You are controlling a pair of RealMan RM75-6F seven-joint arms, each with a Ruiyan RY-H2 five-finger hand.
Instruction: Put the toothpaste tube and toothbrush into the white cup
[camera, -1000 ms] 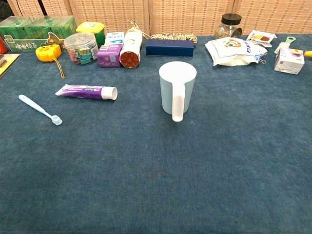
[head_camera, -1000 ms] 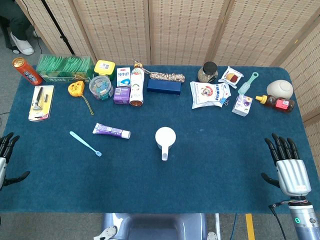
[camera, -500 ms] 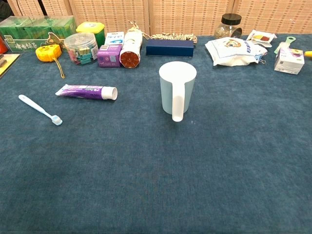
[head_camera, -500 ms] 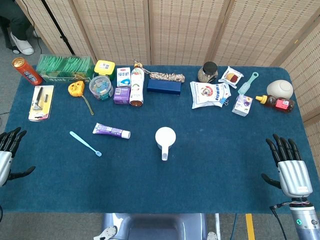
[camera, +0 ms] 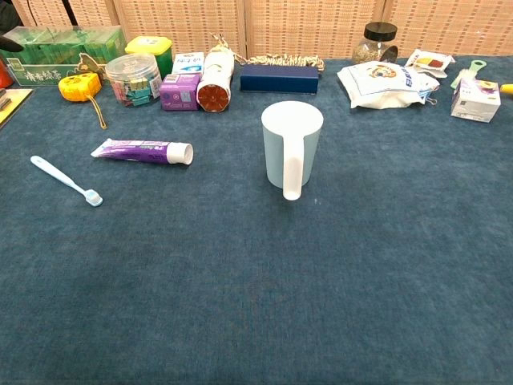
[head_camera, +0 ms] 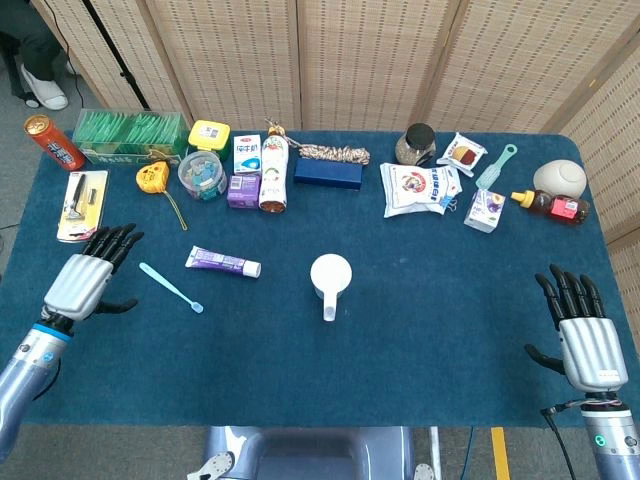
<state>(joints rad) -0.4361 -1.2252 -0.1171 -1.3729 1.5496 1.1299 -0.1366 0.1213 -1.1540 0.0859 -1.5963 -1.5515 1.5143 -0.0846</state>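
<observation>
Left hand: over the table's left edge, palm down, fingers spread wide and pointing toward the far side; holds nothing. Seen whole in the head view only.
Right hand: near the table's near right corner, fingers spread and straight, thumb out to the side; holds nothing.
Toothbrush: light blue, flat on the cloth just beside the left hand's fingertips, not touched; lies on a diagonal, head end toward the near edge and the middle of the table.
Toothpaste tube: purple with white cap, lying flat next to the toothbrush on its inner side; cap end points at the cup, apart from it.
White cup: upright near the table's middle, handle turned toward the near edge; nothing shows inside it.
Table: covered in dark blue cloth.
Far edge, left part: red can, green box, yellow tape measure, clear tub, small cartons, blue box.
Far edge, right part: dark-lidded jar, white snack bag, sauce bottle.
Left edge, beyond the left hand: yellow card pack.
</observation>
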